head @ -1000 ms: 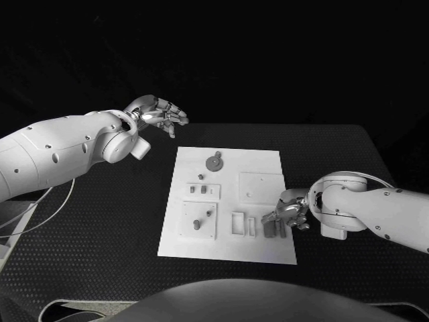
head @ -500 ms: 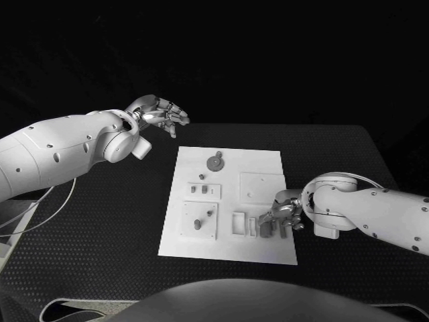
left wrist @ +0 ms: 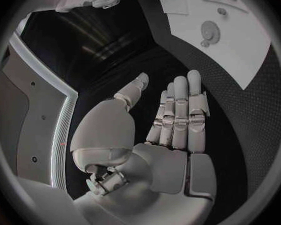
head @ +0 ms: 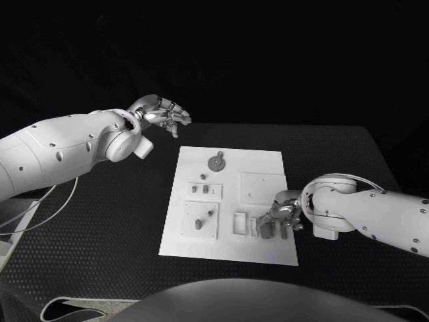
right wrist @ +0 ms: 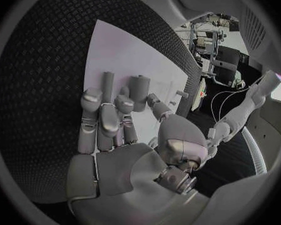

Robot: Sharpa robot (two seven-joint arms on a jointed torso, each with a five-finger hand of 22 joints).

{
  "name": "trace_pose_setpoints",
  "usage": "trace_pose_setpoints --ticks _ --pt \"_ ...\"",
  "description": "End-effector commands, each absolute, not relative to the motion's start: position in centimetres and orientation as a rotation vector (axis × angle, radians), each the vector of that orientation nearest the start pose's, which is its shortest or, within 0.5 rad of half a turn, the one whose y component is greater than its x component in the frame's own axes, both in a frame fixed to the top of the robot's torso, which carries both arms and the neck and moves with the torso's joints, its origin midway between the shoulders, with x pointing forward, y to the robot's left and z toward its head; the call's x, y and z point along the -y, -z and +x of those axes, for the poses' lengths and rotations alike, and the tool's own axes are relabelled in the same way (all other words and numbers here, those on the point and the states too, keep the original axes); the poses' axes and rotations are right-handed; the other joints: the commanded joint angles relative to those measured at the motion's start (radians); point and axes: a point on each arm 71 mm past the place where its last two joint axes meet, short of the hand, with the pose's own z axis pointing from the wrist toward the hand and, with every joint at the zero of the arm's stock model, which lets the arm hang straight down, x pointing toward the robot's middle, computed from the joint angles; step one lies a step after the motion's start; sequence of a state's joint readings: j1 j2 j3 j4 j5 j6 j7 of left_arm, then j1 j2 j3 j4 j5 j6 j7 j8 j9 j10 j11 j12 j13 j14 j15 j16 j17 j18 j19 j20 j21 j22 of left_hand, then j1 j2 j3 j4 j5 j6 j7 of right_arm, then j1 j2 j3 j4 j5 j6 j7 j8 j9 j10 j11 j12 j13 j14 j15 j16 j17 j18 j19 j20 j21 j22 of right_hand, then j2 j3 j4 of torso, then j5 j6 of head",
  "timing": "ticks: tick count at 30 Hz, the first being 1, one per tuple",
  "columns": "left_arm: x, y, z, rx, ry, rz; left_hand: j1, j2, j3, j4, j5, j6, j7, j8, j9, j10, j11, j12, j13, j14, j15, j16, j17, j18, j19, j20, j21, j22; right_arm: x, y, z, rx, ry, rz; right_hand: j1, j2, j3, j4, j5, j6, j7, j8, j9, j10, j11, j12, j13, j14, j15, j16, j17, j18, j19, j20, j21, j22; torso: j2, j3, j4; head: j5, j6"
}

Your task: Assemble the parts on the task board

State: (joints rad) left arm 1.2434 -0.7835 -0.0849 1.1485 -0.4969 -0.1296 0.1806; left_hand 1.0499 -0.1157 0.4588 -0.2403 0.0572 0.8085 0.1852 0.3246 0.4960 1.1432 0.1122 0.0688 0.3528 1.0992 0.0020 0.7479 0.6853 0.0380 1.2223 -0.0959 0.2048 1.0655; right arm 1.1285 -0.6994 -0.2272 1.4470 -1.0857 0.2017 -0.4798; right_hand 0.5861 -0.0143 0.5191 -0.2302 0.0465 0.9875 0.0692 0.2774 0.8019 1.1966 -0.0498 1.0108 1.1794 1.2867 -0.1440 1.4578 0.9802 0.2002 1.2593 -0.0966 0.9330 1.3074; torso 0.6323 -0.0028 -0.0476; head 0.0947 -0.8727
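Note:
The white task board (head: 258,161) lies in the middle of the black table. My right hand (head: 282,216) is low over the board's near right corner and reaches for an upright grey part (head: 269,230), thumb and fingertips apart. The right wrist view has that grey part (right wrist: 138,90) standing on the board (right wrist: 115,50) just past the fingertips (right wrist: 123,105). My left hand (head: 162,113) hangs above the table beyond the board's far left corner, fingers apart and holding nothing. A round grey part (head: 216,161) lies at the board's far end, also in the left wrist view (left wrist: 210,31).
Small grey pegs (head: 203,190) stand in the board's left middle, and a square plate (head: 199,220) with a peg is at its near left. Rectangular slots (head: 238,223) lie beside the upright grey part. Black table (head: 340,154) surrounds the board on both sides.
My right hand has shifted slightly leftward over the board's near right corner. The left hand has stayed put.

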Motion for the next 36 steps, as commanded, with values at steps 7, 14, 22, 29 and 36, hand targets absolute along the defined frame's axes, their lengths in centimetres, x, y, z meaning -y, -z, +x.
trace_pose_setpoints --ticks 7,14,22,29,36 --pt "-28.5 20.1 54.5 -1.725 1.089 -0.716 -0.009 -0.001 -0.002 0.007 -0.001 -0.001 0.006 0.006 -0.002 -0.004 0.001 0.001 0.002 0.003 0.002 -0.004 0.002 0.048 0.006 0.002 -0.006 0.001 17.1 33.4 41.9 -2.629 -0.351 -0.063 0.036 0.001 0.023 -0.06 0.002 0.001 0.01 -0.015 -0.003 -0.021 0.016 0.006 -0.003 0.005 0.002 -0.011 -0.006 0.062 0.002 -0.001 0.003 0.015 0.0 0.0003 -0.0008 0.003 0.0" --pt "-28.5 20.1 54.5 -1.725 1.089 -0.716 -0.01 0.0 -0.002 0.008 -0.001 -0.001 0.006 0.006 -0.002 -0.004 0.001 0.001 0.002 0.003 0.002 -0.004 0.002 0.048 0.006 0.002 -0.006 0.001 17.1 33.4 41.9 -2.618 -0.366 -0.038 0.086 0.052 0.044 -0.063 0.002 0.005 0.01 -0.018 -0.003 -0.02 0.016 0.007 -0.005 0.007 0.003 -0.012 -0.004 0.062 0.005 0.0 0.004 0.015 0.0 0.0009 -0.0014 0.002 0.0" --pt "-28.5 20.1 54.5 -1.726 1.087 -0.717 -0.011 0.0 -0.002 0.009 -0.001 -0.001 0.006 0.007 -0.002 -0.004 0.001 0.001 0.002 0.003 0.002 -0.004 0.002 0.048 0.006 0.002 -0.007 0.002 17.3 32.9 41.6 -2.628 -0.422 0.052 0.101 0.065 0.032 -0.063 0.002 0.014 0.009 -0.018 -0.001 -0.019 0.016 0.008 -0.006 0.009 0.003 -0.012 0.001 0.062 0.003 0.004 0.007 0.018 0.001 0.0021 -0.0013 0.004 0.0" --pt "-28.5 20.1 54.5 -1.727 1.088 -0.717 -0.012 0.001 -0.002 0.01 -0.001 -0.001 0.006 0.007 -0.003 -0.004 0.001 0.001 0.002 0.003 0.002 -0.005 0.003 0.048 0.006 0.002 -0.007 0.002 17.4 31.7 42.2 -2.643 -0.481 0.158 0.095 0.073 0.018 -0.062 0.002 0.02 0.009 -0.019 0.0 -0.017 0.015 0.007 -0.008 0.009 0.002 -0.013 0.001 0.062 0.002 0.009 0.008 0.018 0.0 0.0008 -0.0022 0.003 0.0" --pt "-28.5 20.1 54.5 -1.729 1.088 -0.717 -0.012 0.001 -0.001 0.011 -0.001 -0.001 0.006 0.007 -0.003 -0.004 0.001 0.001 0.002 0.003 0.002 -0.005 0.003 0.048 0.006 0.002 -0.007 0.002 16.8 29.8 42.7 -2.631 -0.527 0.178 0.087 0.074 0.009 -0.061 0.002 0.025 0.007 -0.019 0.001 -0.017 0.014 0.006 -0.01 0.008 0.001 -0.015 -0.001 0.062 0.0 0.011 0.008 0.017 0.001 0.0012 -0.0021 0.002 0.0"
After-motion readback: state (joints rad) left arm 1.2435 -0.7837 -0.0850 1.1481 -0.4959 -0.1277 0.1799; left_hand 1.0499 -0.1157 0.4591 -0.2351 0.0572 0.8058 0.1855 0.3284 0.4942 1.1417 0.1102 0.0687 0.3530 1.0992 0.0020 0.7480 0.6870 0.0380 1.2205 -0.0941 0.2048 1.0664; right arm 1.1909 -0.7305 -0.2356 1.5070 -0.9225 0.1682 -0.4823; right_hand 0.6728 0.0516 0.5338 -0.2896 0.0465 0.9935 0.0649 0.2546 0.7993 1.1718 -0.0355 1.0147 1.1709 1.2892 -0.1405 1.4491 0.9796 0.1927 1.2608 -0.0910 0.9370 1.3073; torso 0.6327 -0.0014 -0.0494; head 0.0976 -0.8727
